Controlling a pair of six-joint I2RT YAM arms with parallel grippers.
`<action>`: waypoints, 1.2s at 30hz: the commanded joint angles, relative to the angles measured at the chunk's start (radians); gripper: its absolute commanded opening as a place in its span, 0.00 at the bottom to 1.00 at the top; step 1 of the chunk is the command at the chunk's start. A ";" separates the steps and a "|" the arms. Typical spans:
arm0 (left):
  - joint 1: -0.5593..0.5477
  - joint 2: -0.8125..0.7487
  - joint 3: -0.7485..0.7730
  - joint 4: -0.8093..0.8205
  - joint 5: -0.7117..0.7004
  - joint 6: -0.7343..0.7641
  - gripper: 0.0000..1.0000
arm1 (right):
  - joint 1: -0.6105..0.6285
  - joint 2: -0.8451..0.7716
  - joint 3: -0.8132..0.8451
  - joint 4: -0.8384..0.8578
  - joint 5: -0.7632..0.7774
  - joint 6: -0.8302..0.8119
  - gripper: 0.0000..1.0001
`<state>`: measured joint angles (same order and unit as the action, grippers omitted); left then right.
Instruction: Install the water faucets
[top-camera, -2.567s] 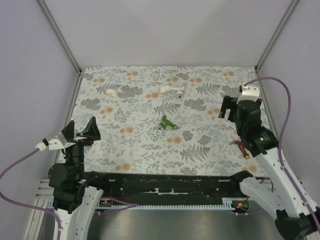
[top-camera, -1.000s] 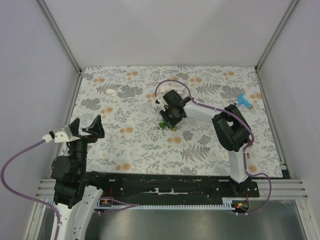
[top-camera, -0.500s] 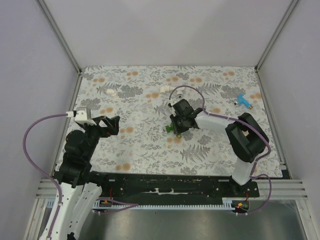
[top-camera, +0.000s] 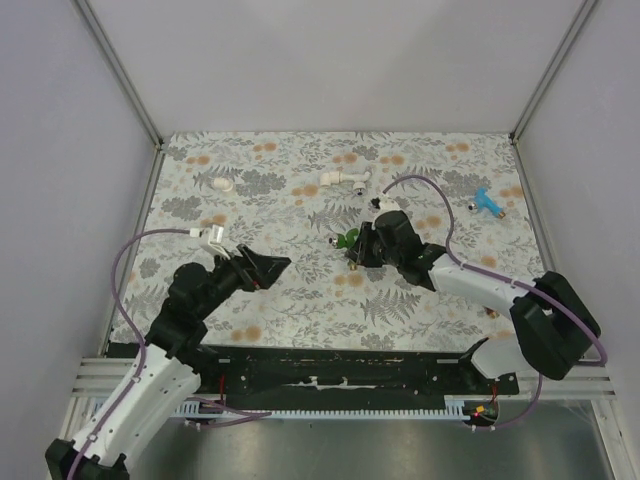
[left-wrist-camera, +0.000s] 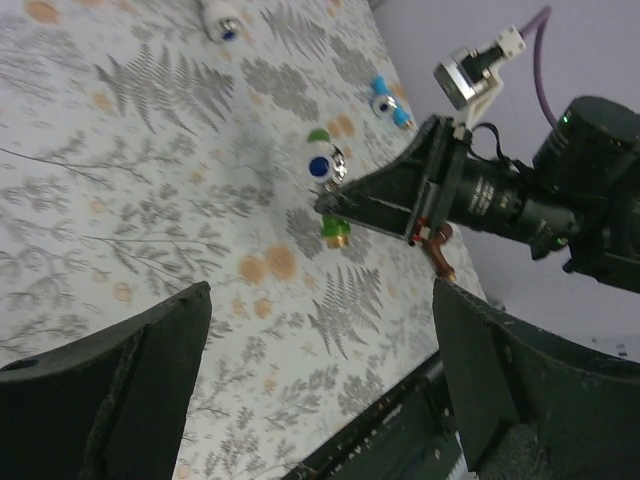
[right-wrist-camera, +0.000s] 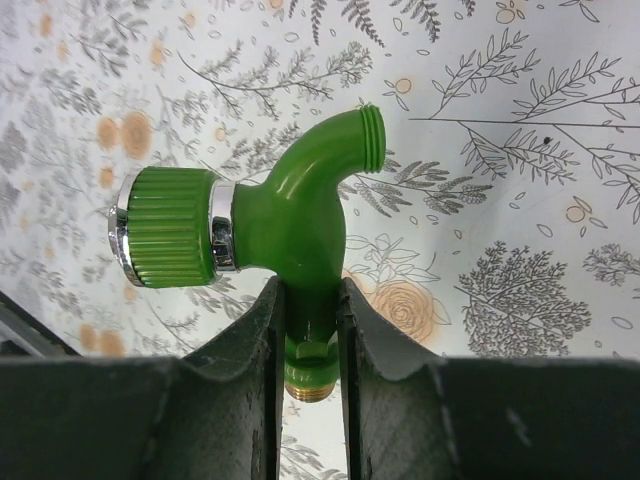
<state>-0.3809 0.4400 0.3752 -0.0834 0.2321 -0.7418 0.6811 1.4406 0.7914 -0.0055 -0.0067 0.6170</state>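
Observation:
My right gripper (right-wrist-camera: 311, 330) is shut on the bright green water faucet (right-wrist-camera: 290, 225), clamping its stem just above the brass thread. The spout points up and the ribbed handle points left. In the top view this faucet (top-camera: 347, 241) hangs just above the middle of the cloth at the right gripper (top-camera: 362, 246). My left gripper (top-camera: 262, 270) is open and empty, left of the faucet and aimed at it. Its wrist view shows the green faucet (left-wrist-camera: 335, 228) ahead. A blue faucet (top-camera: 487, 203) lies far right. A reddish-brown faucet (left-wrist-camera: 440, 258) lies beyond the right arm.
A white elbow fitting (top-camera: 345, 179) lies at the back centre and a small white piece (top-camera: 222, 184) at the back left. The flowered cloth (top-camera: 290, 300) covers the table. Grey walls stand on three sides, and a black rail (top-camera: 330, 365) runs along the near edge.
The right gripper has closed on the green faucet and lifted it slightly, its arm drawing back to the right. The left arm has swung in from the left edge toward the middle.

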 joint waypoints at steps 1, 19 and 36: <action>-0.176 0.057 -0.028 0.198 -0.077 -0.093 0.95 | 0.012 -0.097 -0.066 0.159 0.056 0.147 0.10; -0.624 0.600 0.103 0.513 -0.419 0.065 0.79 | 0.048 -0.293 -0.213 0.252 0.089 0.313 0.10; -0.664 0.868 0.209 0.615 -0.475 0.068 0.56 | 0.069 -0.359 -0.259 0.285 0.097 0.351 0.11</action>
<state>-1.0359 1.2736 0.5426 0.4248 -0.2028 -0.7044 0.7410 1.1069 0.5419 0.2176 0.0624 0.9382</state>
